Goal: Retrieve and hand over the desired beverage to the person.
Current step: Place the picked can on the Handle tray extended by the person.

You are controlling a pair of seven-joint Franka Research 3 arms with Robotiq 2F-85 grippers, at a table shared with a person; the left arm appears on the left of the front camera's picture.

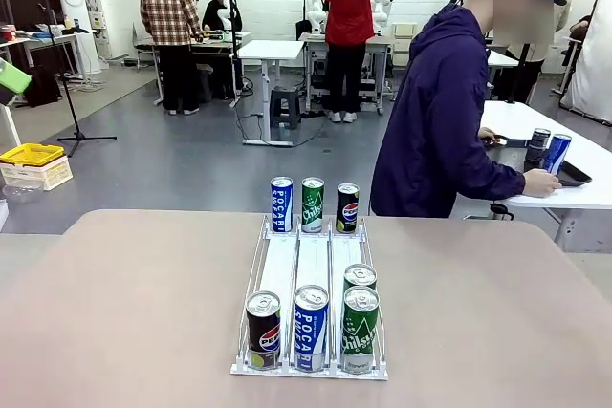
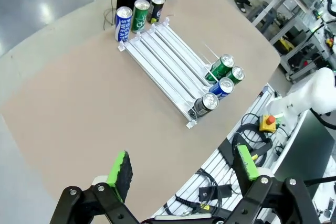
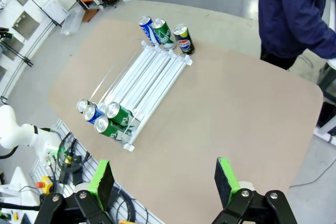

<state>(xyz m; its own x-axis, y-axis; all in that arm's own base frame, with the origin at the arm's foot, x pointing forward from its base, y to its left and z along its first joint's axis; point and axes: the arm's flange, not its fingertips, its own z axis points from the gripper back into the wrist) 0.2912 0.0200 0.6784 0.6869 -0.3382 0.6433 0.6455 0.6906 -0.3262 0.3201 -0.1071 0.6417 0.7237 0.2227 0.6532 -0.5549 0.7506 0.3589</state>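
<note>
A white wire can rack [image 1: 311, 265] with three sloped lanes sits on the tan table [image 1: 115, 312], and everything else is placed from it. At the rack's near end, on the robot's side, stand a black Pepsi can [image 1: 263, 330] in the left lane, a blue can reading "POCARI" [image 1: 311, 327] in the middle lane, and a green can lettered "Chilsung" [image 1: 360, 330] in the right lane, with a second green can [image 1: 360, 277] just behind it in that lane; its label is turned away and too small to read. Just beyond the rack's far end stand three more cans in a row: a blue Pocari Sweat can [image 1: 281, 204], a green Chilsung can [image 1: 313, 204] and a black Pepsi can [image 1: 347, 207]. The person [image 1: 440, 112] in the dark navy-purple hooded jacket stands past the rack's far right corner, turned away toward a white side table [image 1: 574, 155], one hand [image 1: 541, 182] resting on it beside two more cans. The left gripper [image 2: 181, 169] hangs high above the table, well apart from the rack's near end, its green-padded fingers [image 2: 121, 167] spread wide and holding nothing. The right gripper [image 3: 164, 179] hangs likewise above the near table edge, its pads [image 3: 227, 178] wide apart and empty.
</note>
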